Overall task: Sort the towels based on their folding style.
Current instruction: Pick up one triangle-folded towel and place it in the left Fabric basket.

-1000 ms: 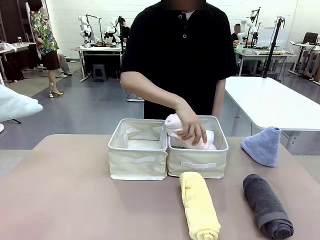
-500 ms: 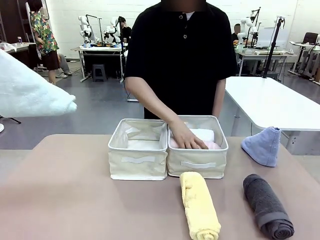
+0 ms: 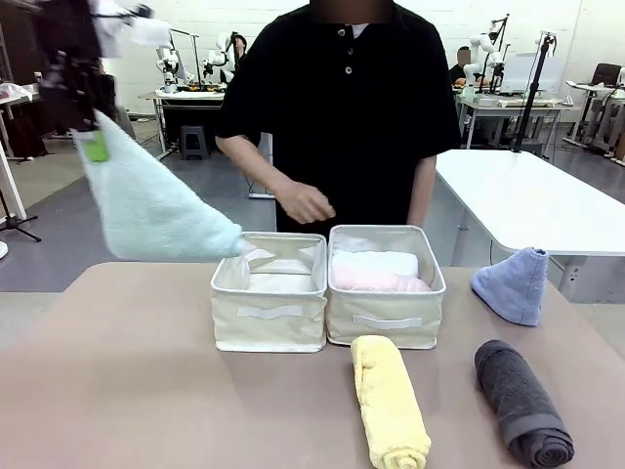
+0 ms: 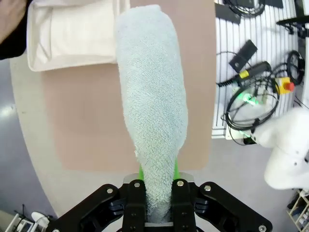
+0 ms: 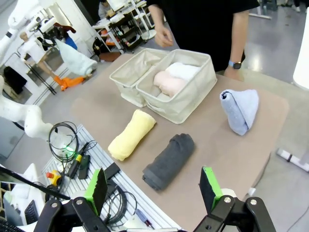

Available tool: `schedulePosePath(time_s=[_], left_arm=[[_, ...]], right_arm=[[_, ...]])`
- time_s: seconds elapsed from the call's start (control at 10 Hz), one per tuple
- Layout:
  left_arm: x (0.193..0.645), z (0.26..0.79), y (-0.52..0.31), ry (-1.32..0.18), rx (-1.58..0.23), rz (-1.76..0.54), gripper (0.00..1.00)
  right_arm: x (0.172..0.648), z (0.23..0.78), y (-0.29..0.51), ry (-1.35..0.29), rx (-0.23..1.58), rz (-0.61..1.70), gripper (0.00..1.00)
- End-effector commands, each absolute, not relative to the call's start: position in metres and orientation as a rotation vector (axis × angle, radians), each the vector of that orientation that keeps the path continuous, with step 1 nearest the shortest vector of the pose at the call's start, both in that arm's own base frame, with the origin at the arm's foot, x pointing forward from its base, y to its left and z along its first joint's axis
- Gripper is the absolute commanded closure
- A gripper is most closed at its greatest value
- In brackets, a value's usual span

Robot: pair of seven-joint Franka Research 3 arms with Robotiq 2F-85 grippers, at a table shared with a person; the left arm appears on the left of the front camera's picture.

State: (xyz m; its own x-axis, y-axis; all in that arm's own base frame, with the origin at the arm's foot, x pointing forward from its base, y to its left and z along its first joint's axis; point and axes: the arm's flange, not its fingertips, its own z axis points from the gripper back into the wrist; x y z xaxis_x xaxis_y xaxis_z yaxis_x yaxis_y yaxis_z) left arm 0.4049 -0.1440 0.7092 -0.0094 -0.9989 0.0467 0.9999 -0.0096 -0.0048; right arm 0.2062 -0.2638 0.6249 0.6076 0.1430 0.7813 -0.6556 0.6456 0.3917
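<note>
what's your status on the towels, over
Left gripper shut on teal towel, high, left of the baskets. Right gripper open, holding nothing. Person's hand near the baskets' far rim.

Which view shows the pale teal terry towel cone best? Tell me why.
The left wrist view: the pale teal terry towel cone runs sharp and whole from the left gripper, shut on its narrow end. The front view shows it blurred, hanging near a cream fabric basket. The right wrist view shows it tiny.
</note>
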Motion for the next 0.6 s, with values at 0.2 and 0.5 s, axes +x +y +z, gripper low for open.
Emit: schedulePosePath(time_s=[0.2,0.5], left_arm=[[0.411,0.702,-0.155,-0.026,-0.041,-1.582,0.83],[0.411,0.702,-0.155,-0.026,-0.041,-1.582,0.83]], right_arm=[[0.206,0.626,-0.265,-0.810,0.747,0.524,0.00],[0.206,0.626,-0.265,-0.810,0.747,0.524,0.00]])
